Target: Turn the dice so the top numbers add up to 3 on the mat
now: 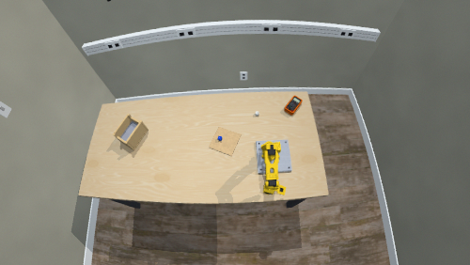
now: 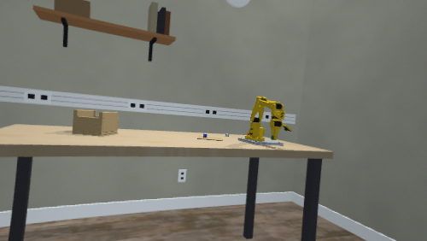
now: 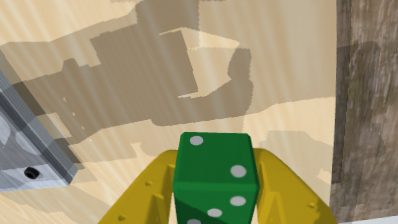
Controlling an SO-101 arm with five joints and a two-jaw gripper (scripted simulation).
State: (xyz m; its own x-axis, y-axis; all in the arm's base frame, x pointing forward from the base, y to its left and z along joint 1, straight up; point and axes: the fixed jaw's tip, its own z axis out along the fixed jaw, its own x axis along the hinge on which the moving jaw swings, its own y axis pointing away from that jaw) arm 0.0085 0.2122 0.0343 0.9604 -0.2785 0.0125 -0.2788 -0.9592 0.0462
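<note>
My gripper point(image 3: 215, 200) is shut on a green die point(image 3: 216, 175) with white pips and holds it above the table near the front edge. The yellow arm point(image 1: 271, 166) stands on its grey base plate and reaches toward the table's front edge; it also shows in the side view point(image 2: 266, 118). A blue die point(image 1: 219, 138) sits on the square tan mat point(image 1: 226, 140) left of the arm. A white die point(image 1: 257, 113) lies on the table behind the arm, off the mat. The pips on the blue and white dice are too small to read.
An open cardboard box point(image 1: 131, 132) stands at the table's left. An orange multimeter point(image 1: 292, 104) lies at the back right corner. The grey base plate point(image 1: 274, 156) is under the arm. The table's edge and the floor point(image 3: 367, 100) are close to the gripper.
</note>
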